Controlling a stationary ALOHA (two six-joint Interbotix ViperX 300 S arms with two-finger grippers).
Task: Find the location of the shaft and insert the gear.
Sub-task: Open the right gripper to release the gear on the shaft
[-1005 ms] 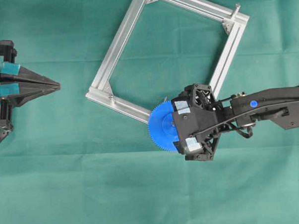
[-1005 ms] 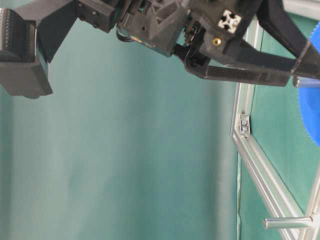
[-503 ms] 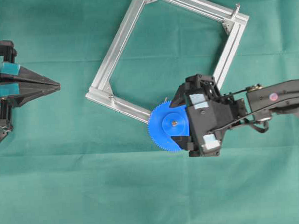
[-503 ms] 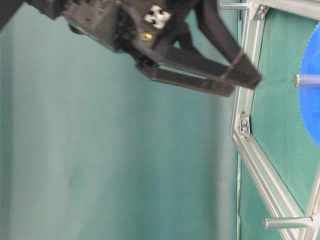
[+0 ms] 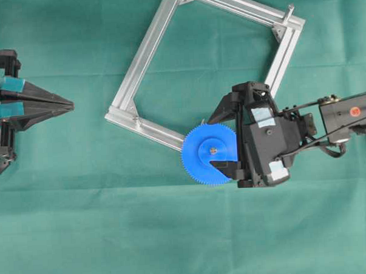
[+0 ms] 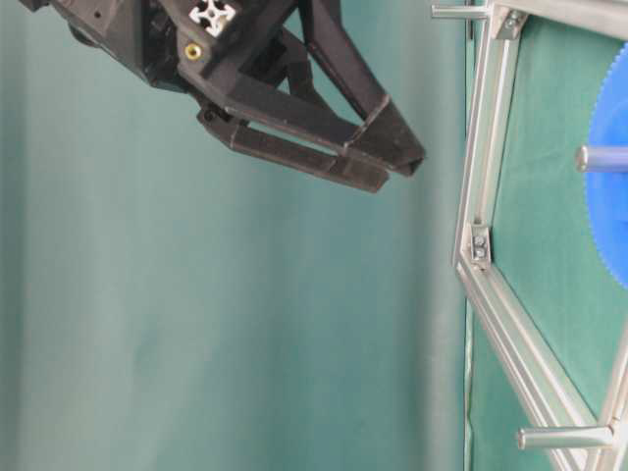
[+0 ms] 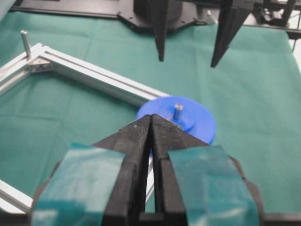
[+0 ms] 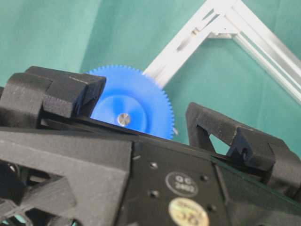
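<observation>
The gear lies flat over the lower left rail of the aluminium frame, at the frame's lowest corner, and the shaft stands up through its centre hole; the left wrist view shows the silvery pin poking above the raised hub, so the gear appears already seated. From above, the pin's tip shows as a small bright dot in the middle of the blue disc. The right gripper sits to the right of the gear with its jaws spread wide and holding nothing; one black finger crosses above the gear's upper right rim and the other above its lower right rim, and the table-level view shows the fingers raised well clear of the cloth. The gear therefore lies to the left of and below this gripper, its flat face upward and its axis running vertically along the shaft. The left gripper is far from the gear, at the left edge of the cloth, jaws pressed together and empty. The right arm is much the nearer. By my reading the insertion is done, and what remains is to draw the right arm away without clipping the gear's teeth.
</observation>
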